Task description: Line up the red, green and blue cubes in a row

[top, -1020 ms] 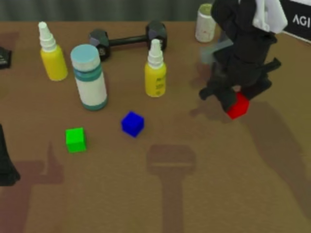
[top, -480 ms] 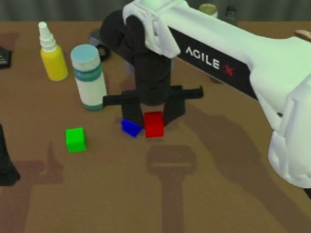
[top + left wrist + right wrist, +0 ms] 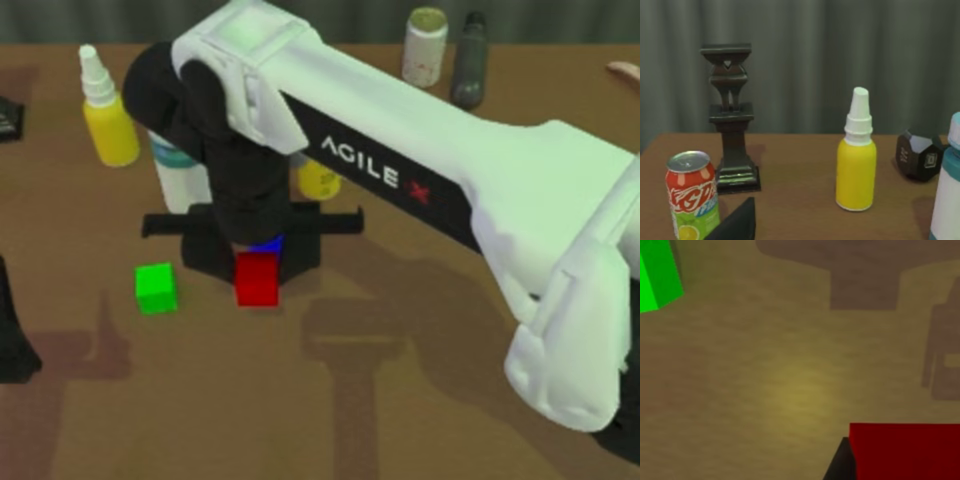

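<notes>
Your right gripper [image 3: 256,262] has swung left from a second ago, jaws clamped on the red cube [image 3: 257,279] at frame centre-left, almost hiding the blue cube [image 3: 266,243]. Only the right wrist view shows bare table between red and the green cube [image 3: 655,275]. Your left gripper is parked at lower left; cannot tell its jaws

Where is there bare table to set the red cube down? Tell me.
Bare table lies in front of the green cube and the red cube held by the right gripper. Crowded behind: blue cube, bottles.
</notes>
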`<state>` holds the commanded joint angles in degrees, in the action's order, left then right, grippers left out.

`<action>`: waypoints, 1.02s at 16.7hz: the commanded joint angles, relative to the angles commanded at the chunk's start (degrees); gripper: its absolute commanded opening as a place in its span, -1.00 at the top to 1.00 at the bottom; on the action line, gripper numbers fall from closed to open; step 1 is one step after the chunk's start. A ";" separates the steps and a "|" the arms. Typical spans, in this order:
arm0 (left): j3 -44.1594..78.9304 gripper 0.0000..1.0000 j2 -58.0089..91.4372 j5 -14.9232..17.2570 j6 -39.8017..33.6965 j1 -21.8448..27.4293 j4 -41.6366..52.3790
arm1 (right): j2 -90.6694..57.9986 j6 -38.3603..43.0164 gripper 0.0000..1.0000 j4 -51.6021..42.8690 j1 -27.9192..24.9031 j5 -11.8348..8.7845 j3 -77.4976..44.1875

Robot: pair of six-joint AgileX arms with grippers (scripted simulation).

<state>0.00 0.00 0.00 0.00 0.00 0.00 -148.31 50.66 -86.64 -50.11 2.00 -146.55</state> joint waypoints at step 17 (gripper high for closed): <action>0.00 -1.00 0.00 0.00 0.00 0.00 0.00 | 1.73 0.20 1.00 17.45 -0.21 -0.02 19.18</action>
<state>0.00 0.00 0.00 0.00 0.00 0.00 -146.59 50.86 -69.20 -50.32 1.98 -127.37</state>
